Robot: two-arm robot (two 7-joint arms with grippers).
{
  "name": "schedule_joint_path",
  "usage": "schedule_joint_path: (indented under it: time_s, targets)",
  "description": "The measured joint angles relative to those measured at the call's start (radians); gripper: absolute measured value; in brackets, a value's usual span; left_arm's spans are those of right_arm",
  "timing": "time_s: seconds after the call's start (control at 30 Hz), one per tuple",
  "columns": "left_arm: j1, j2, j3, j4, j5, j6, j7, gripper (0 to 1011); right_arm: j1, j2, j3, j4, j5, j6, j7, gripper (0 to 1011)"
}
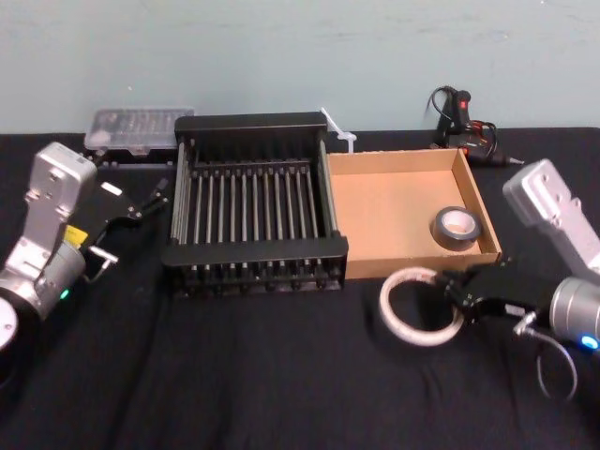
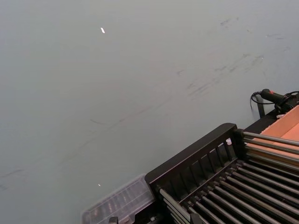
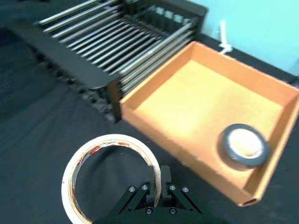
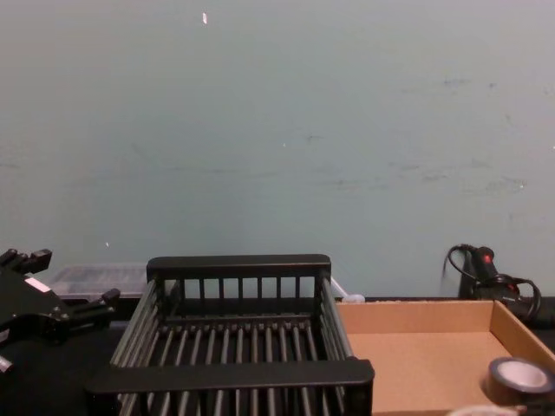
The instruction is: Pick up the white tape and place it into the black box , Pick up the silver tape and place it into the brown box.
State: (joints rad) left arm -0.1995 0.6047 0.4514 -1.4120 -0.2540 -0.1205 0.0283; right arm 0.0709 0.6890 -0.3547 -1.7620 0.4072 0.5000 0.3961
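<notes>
The white tape (image 1: pixel 419 307) is a wide ring just in front of the brown box (image 1: pixel 375 169), over the black cloth. My right gripper (image 1: pixel 457 292) is shut on the ring's wall. In the right wrist view its fingers (image 3: pixel 164 179) pinch the white tape (image 3: pixel 74 163) on the side nearest the wrist. The silver tape (image 1: pixel 456 225) lies flat in the brown box's near right corner, shown in the wrist view as the silver tape (image 3: pixel 244 145) inside the brown box (image 3: pixel 154 91). The black box (image 1: pixel 253 251) stands left of the brown one, nothing in it. My left gripper (image 1: pixel 150 199) rests open at the crate's left.
A clear plastic case (image 1: pixel 139 127) lies behind the crate's left corner. A black tool with cables (image 1: pixel 464 117) sits at the back right, and a small white object (image 1: pixel 337 131) lies behind the crate. Black cloth covers the table, with a pale wall behind.
</notes>
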Motion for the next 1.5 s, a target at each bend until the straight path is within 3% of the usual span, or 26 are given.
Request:
schedule_joint_path:
  time_s: [0.3,0.7,1.5]
  targets:
    - [0.000,0.000,0.000,0.000,0.000,0.000,0.000,1001,0.070,-0.043,0.013,0.047,-0.003,0.038,-0.031,88]
    - [0.000,0.000,0.000,0.000,0.000,0.000,0.000,1001,0.178,-0.120,0.000,0.114,-0.023,0.066,-0.050,88]
    - [0.000,0.000,0.000,0.000,0.000,0.000,0.000,1001,0.352,-0.239,-0.116,0.220,-0.082,0.047,0.004,88]
